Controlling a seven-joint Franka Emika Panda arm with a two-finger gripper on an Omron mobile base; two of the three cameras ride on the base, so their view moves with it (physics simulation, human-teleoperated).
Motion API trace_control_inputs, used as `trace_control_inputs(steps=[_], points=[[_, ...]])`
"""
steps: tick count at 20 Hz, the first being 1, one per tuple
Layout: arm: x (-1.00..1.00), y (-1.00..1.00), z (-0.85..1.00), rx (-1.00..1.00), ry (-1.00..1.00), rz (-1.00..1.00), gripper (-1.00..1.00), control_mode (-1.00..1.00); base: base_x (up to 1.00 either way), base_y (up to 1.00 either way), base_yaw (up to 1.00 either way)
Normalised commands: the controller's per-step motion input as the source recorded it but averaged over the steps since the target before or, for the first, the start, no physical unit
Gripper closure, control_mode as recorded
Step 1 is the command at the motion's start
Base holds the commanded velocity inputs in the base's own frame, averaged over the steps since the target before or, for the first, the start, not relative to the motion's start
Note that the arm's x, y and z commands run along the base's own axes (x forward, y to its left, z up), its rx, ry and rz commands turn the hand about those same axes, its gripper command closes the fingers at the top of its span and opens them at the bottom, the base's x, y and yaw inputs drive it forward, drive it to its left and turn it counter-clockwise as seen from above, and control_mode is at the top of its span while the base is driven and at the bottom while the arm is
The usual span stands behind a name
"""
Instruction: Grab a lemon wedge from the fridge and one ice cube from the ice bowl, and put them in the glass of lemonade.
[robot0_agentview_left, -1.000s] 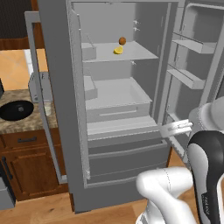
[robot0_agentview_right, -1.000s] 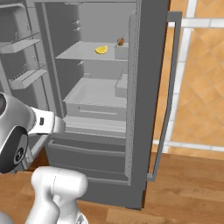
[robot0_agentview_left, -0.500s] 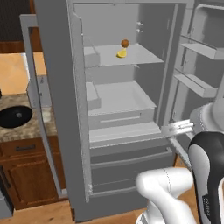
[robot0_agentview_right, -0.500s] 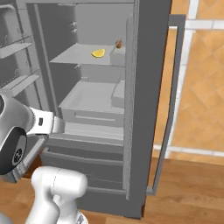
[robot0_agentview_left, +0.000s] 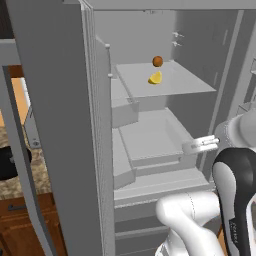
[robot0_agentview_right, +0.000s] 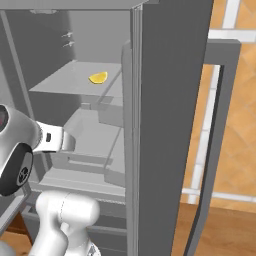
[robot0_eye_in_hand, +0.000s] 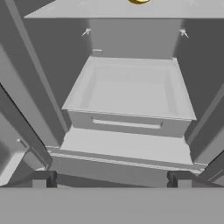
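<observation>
The fridge (robot0_agentview_left: 55, 125) stands open right in front of me, its right door (robot0_agentview_right: 170, 125) edge-on in the right base view. On its upper shelf lies the small yellow lemon wedge (robot0_agentview_left: 155, 78) (robot0_agentview_right: 98, 77), whose lower edge peeks in at the top of the hand view (robot0_eye_in_hand: 139, 1). My gripper (robot0_agentview_left: 192, 146) (robot0_agentview_right: 67, 142) (robot0_eye_in_hand: 111, 181) is open and holds nothing. It hangs at the fridge's mouth, level with the crisper bin and well below the wedge. Part of the black ice bowl (robot0_agentview_left: 6, 162) shows behind the left door. The ice cube and the glass of lemonade are out of view.
A small round orange ball (robot0_agentview_left: 157, 61) sits just behind the wedge. A grey crisper bin (robot0_eye_in_hand: 131, 92) lies straight ahead of the fingers. The left door's long handle (robot0_agentview_left: 15, 150) and the right door's handle (robot0_agentview_right: 215, 135) flank the opening. A speckled counter (robot0_agentview_left: 20, 182) lies left.
The whole picture has grown and shifted: the base has driven closer to the open fridge. The gripper stays open at the same height in front of the bin.
</observation>
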Motion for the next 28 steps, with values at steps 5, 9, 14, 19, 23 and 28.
trace_control_inputs(steps=[5,9,14,19,23,28], points=[[0.12,0.0,0.0,0.0,0.0,0.0,-1.0,-1.0,0.36,0.0,0.0],[0.0,0.0,0.11,0.0,-0.05,0.0,-1.0,-1.0,0.0,0.0,0.0],[0.0,0.06,0.29,-0.02,-0.11,0.0,-1.0,-1.0,0.0,0.0,0.0],[0.0,0.01,0.22,0.0,-0.19,-0.02,-1.0,-1.0,0.0,0.0,0.0],[0.0,0.16,0.34,0.0,-0.16,-0.03,-1.0,-1.0,0.0,0.0,0.0],[0.0,0.05,0.47,0.01,-0.03,-0.04,-1.0,-1.0,0.0,0.0,0.0]])
